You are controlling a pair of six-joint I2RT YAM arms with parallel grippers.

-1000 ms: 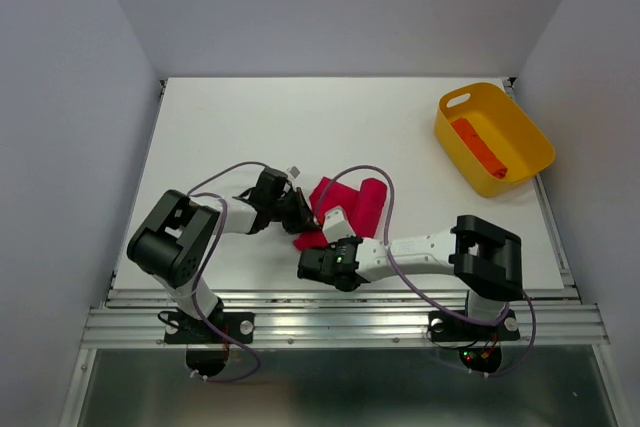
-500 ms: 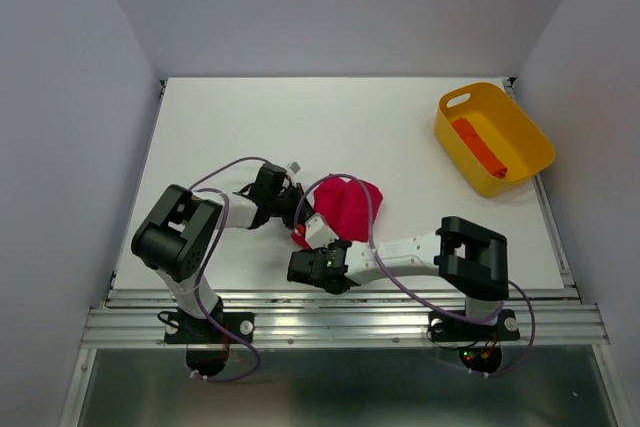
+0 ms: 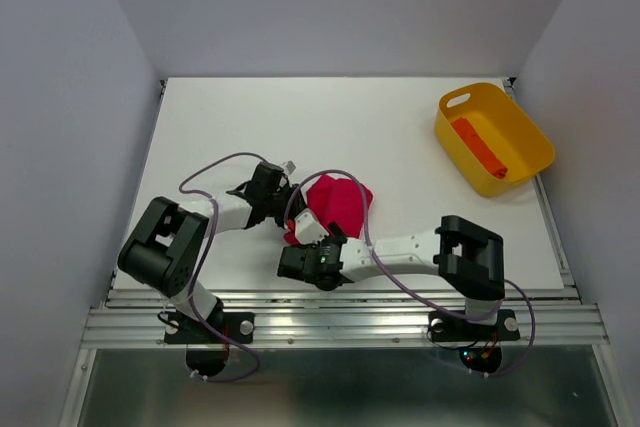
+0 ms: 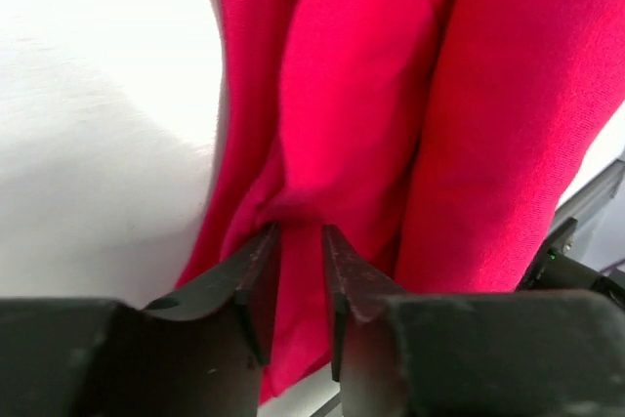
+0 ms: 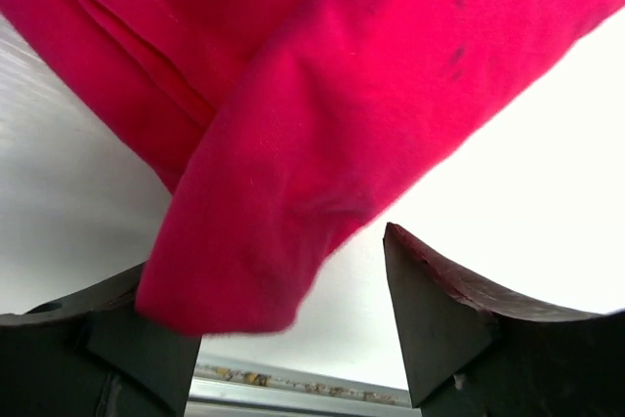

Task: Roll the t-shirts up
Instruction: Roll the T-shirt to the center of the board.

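Judged roughly halfway through. Orange-red shirt [image 3: 478, 145] already done: a narrow, tight roll lying inside the yellow tub [image 3: 497, 87] at the far right of the surface [image 3: 300, 127], long axis slanting from far-left to near-right along the tub's length. Crimson shirt [image 3: 338, 202] not yet a proper roll: a loose, thick bundle near the front middle of the surface, well apart from the tub. From above, only a little longer than wide, long axis on a diagonal, with a small tail at the near-left end and a fuller, rounded mass at the far-right end. From the left wrist, several soft lengthwise folds lying side by side rather than one wound coil; from the right wrist, a stitched hem on top and a slack lobe hanging forward. Left gripper [image 4: 298, 241] narrowly apart, tips at a crease of the cloth, red showing through the gap, no clear pinch. Right gripper [image 5: 293, 329] spread wide, the slack lobe draped over one finger, the other finger bare above the white surface, nothing clamped. Left to do, on this reading: gathering the crimson bundle again and winding it along one axis into a firm, narrow roll like the orange-red one. Likely trouble: soft cloth, prone to springing open once let go.
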